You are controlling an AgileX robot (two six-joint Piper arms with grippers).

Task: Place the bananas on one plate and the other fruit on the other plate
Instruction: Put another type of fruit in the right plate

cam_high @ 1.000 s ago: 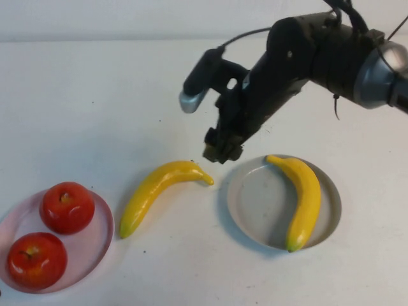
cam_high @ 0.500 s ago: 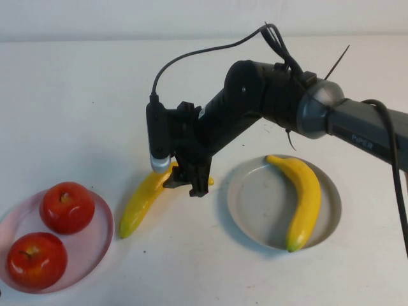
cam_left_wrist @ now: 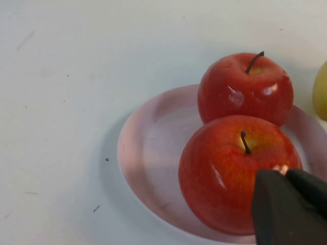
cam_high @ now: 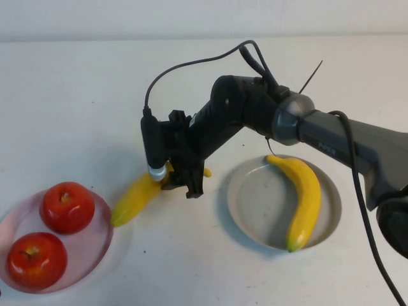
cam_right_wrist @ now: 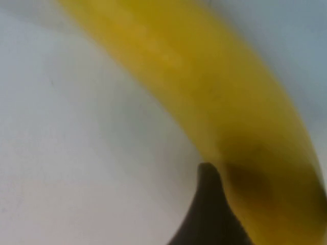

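One banana (cam_high: 306, 197) lies in the grey-blue plate (cam_high: 252, 197) at the right. The second banana (cam_high: 137, 197) is between the plates, its greenish tip close to the pink plate (cam_high: 99, 239). My right gripper (cam_high: 182, 182) is closing on its stem half. In the right wrist view this banana (cam_right_wrist: 204, 92) fills the picture beside one dark finger (cam_right_wrist: 207, 214). Two red apples (cam_high: 67, 207) (cam_high: 35, 260) sit on the pink plate. My left gripper (cam_left_wrist: 284, 176) is shut and empty, just above the nearer apple (cam_left_wrist: 225, 173), out of the high view.
The white table runs wide behind both plates. The right arm's cable (cam_high: 191, 64) loops above the arm. In the left wrist view the pink plate's rim (cam_left_wrist: 148, 158) and the second apple (cam_left_wrist: 245, 87) show, with the banana's tip (cam_left_wrist: 322, 92) at the edge.
My right arm swung down and left to the loose banana and is closing on it. The banana has since shifted left, its tip now nearer the pink plate.
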